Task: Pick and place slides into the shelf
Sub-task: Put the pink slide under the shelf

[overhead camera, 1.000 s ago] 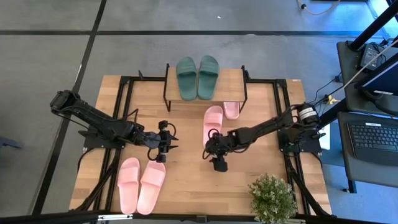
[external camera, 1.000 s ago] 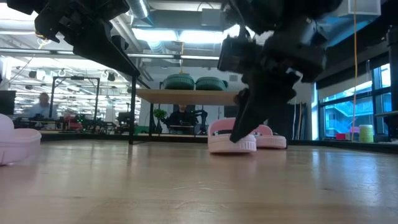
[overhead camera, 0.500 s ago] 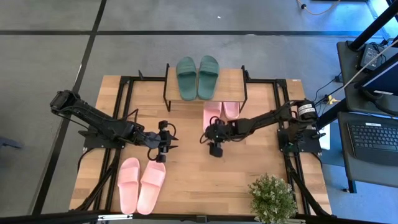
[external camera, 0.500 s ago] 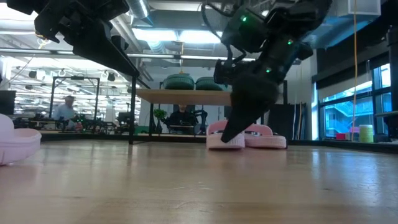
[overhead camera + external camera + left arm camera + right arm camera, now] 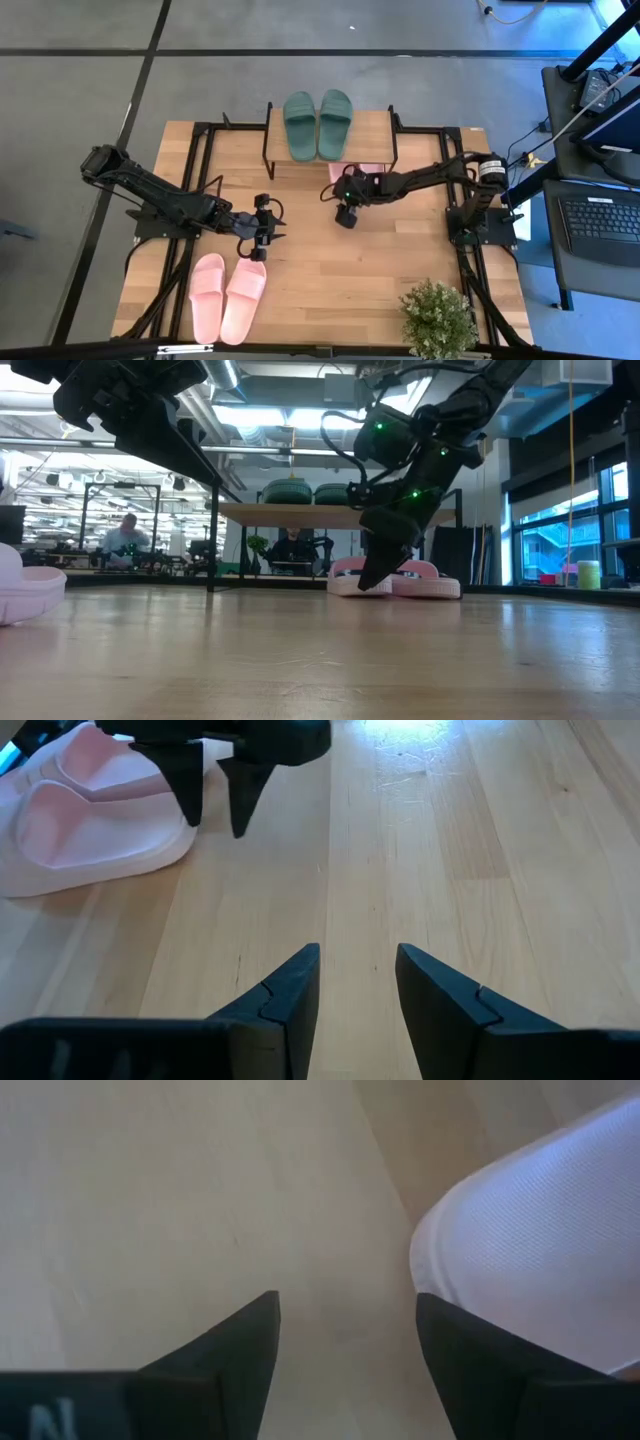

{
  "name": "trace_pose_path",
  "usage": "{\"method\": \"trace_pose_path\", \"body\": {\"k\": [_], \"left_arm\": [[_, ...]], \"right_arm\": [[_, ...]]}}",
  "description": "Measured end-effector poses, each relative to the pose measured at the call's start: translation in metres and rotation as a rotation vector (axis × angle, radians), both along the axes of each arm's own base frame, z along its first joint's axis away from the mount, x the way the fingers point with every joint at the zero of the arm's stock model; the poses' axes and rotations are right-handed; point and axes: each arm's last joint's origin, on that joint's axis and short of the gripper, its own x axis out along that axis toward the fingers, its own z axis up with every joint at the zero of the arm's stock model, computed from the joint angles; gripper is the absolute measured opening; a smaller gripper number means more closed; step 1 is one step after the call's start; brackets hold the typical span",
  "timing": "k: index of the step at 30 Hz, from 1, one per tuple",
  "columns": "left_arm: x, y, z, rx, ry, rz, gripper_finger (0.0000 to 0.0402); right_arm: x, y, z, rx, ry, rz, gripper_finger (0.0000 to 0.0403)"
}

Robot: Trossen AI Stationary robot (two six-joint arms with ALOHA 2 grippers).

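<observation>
Right gripper [image 5: 345,216] is standing open and empty, touching the heel of the pink slide [image 5: 350,582] it has been pushing; that slide has slid in under the shelf [image 5: 365,125] beside its partner. The placement looks almost done. Left gripper [image 5: 262,232] is hovering part-open, empty, beside the remaining pink pair [image 5: 227,295].

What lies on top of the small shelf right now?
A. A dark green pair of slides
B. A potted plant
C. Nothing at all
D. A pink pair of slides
A: the high view shows the dark green pair of slides side by side on the shelf top, while the pink ones lie lower down.
</observation>
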Motion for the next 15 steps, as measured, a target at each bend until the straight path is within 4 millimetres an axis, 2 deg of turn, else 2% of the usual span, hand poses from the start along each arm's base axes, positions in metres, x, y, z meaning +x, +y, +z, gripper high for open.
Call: {"method": "trace_pose_path", "body": {"k": [6,10,15], "left_arm": [[0.000,0.000,0.000,-0.007,-0.001,0.005,0.0126],[0.000,0.000,0.000,-0.029,-0.004,0.021,0.0126],[0.000,-0.001,0.000,-0.051,-0.002,0.014,0.0126]], "right_arm": [[-0.001,-0.003,0.000,-0.007,0.007,0.009,0.0236],[0.000,0.003,0.003,0.006,0.000,0.037,0.0236],[-0.003,0.031,0.037,0.026,-0.101,0.144,0.0236]]}}
